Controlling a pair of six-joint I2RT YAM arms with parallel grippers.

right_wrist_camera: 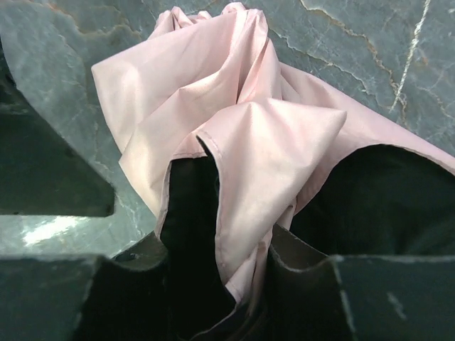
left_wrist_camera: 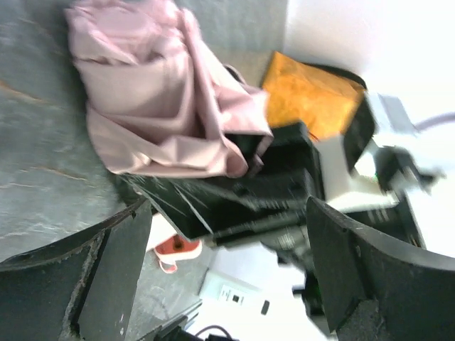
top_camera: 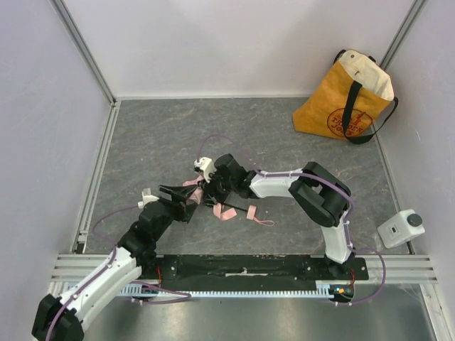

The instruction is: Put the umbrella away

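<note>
Left gripper (top_camera: 186, 200): fingers spread wide, empty, just beside the umbrella (right_wrist_camera: 234, 121) lying mid-table between my arms. Right gripper (top_camera: 213, 188): fingers pinched on a canopy fold. I judge the cloth light, limp and slippery, so I'd grasp the stiff shaft.

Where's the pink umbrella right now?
Top view: the umbrella lies crumpled at the centre, between the left claw and the right claw, which pinches its fabric.

Left claw (left_wrist_camera: 224, 213) spread wide; right claw (right_wrist_camera: 238, 284) pinched shut, alongside.
</note>
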